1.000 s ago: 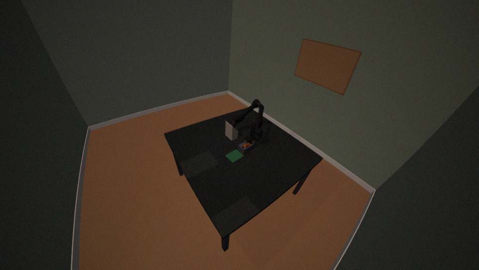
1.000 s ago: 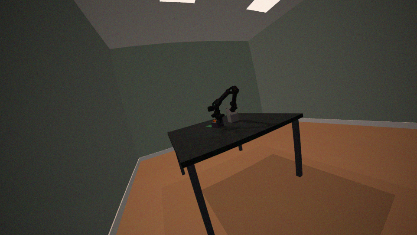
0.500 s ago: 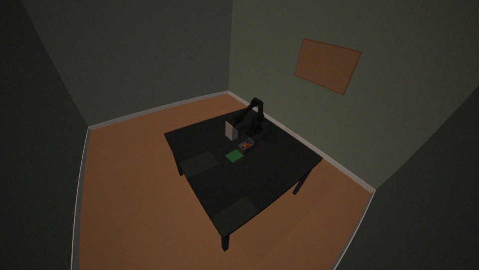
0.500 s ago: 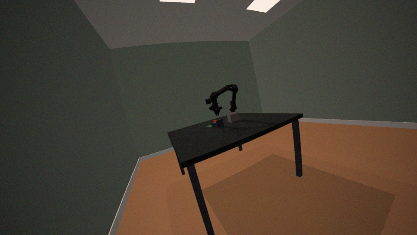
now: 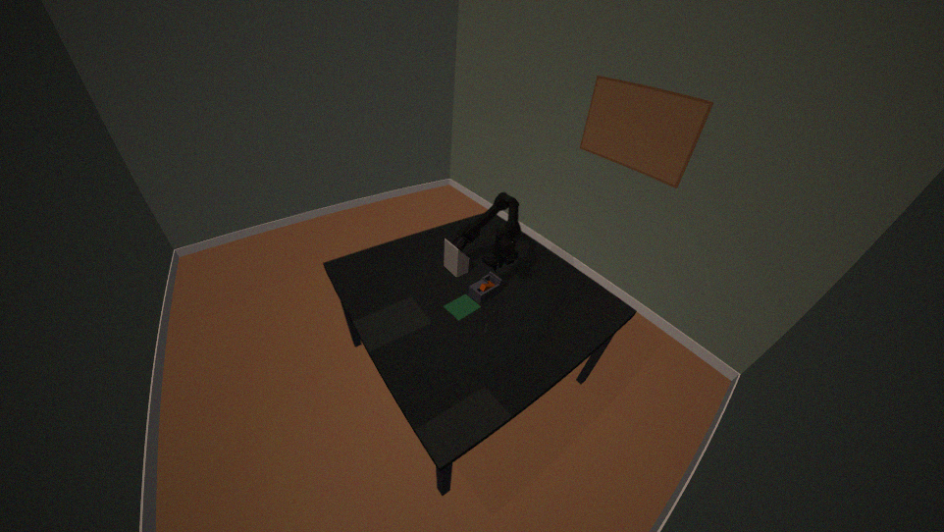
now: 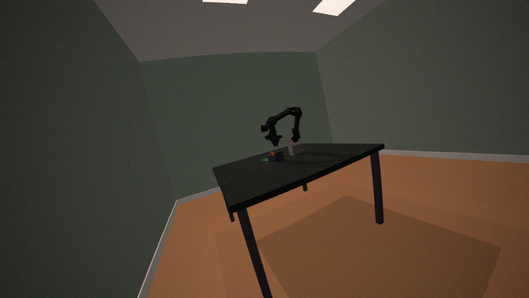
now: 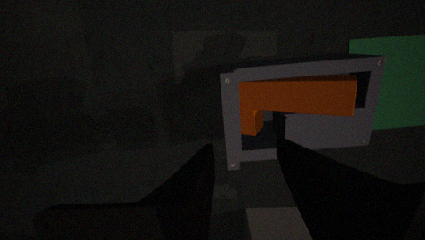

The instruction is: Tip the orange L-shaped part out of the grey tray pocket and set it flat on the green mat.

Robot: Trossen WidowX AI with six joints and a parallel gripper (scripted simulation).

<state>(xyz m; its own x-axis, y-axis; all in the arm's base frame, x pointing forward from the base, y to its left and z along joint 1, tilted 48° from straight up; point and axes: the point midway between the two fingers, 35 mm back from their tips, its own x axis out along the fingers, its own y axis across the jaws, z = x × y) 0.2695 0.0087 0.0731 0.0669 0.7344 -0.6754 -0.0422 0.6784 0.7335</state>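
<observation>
The orange part [image 5: 487, 286] [image 6: 271, 153] [image 7: 298, 95] lies tilted in the grey tray [image 5: 476, 295] [image 6: 279, 156] [image 7: 230, 124]. Its L-shaped end, left in the wrist view, is down in the pocket. Its other end, towards the green mat [image 5: 461, 307] [image 6: 264, 160] [image 7: 400, 89], stands raised above the rim. My gripper [image 5: 490, 265] [image 6: 275, 145] [image 7: 244, 148] is partly open and empty. It hangs above the tray on the L-shaped end's side, touching nothing. In the wrist view the right finger covers a little of the tray's near rim.
A pale box-like block [image 5: 455, 257] [image 6: 295, 148] stands on the dark table [image 5: 489, 356] [image 6: 259, 181] near the arm's base. The green mat lies beside the tray, on the side away from the arm. The light is dim.
</observation>
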